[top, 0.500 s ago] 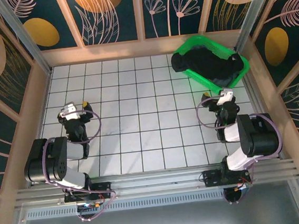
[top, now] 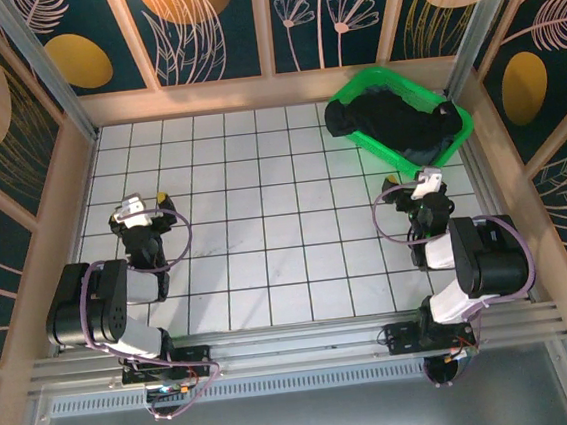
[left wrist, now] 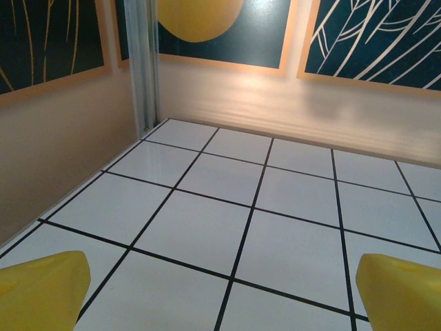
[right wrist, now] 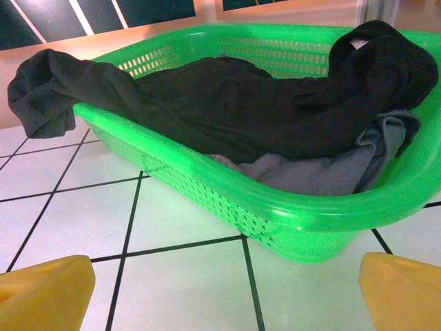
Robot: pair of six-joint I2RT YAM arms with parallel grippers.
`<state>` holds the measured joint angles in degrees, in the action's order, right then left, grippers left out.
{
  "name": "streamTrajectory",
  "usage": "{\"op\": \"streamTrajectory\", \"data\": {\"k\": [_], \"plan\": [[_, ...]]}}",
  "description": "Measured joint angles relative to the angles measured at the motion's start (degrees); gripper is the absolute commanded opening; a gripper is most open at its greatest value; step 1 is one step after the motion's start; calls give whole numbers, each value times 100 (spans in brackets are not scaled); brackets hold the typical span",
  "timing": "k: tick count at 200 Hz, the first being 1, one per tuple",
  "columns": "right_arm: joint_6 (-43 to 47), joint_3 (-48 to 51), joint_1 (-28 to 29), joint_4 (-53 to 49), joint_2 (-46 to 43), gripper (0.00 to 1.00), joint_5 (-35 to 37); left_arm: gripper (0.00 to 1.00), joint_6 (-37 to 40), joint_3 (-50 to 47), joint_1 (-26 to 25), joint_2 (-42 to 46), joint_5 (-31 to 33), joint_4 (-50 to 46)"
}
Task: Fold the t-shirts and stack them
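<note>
The t-shirts lie crumpled in a green basket [top: 461, 125] at the back right of the tiled table. A black t-shirt [right wrist: 227, 96] sprawls on top, with one end draped over the basket's left rim. A slate grey t-shirt [right wrist: 324, 169] shows under it at the near side. My right gripper [right wrist: 224, 293] is open just in front of the basket [right wrist: 207, 176], nothing between its yellow fingertips [right wrist: 45, 289]. My left gripper [left wrist: 224, 289] is open over bare white tiles at the left. From above, the black t-shirt [top: 380, 118], the left gripper [top: 144, 202] and the right gripper [top: 424, 177] all show.
Wooden walls with dark leaf-patterned panels [top: 206, 29] enclose the table on three sides. A metal post [left wrist: 141, 62] stands in the back left corner. The arm bases [top: 134, 332] sit on a rail at the near edge.
</note>
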<state>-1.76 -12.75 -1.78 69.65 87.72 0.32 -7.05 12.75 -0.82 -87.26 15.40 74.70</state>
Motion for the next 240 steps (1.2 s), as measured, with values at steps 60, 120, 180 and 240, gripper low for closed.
{"op": "streamTrajectory", "data": {"k": [60,120,180,240], "plan": [[2,0,-4,-2,0,99,-35,99,0,0,0,0,0,0],[-24,-411,579,-1840,-2218,99,785,99,22,225,-240,2039,614,-1493],[-2439,-5801,-321,-6301,-2275,79,398,99,-820,4887,-216,2028,1196,-5674],[-3016,-8542,-170,-8992,1423,79,203,95,-828,6736,-927,-354,-970,-7593]]}}
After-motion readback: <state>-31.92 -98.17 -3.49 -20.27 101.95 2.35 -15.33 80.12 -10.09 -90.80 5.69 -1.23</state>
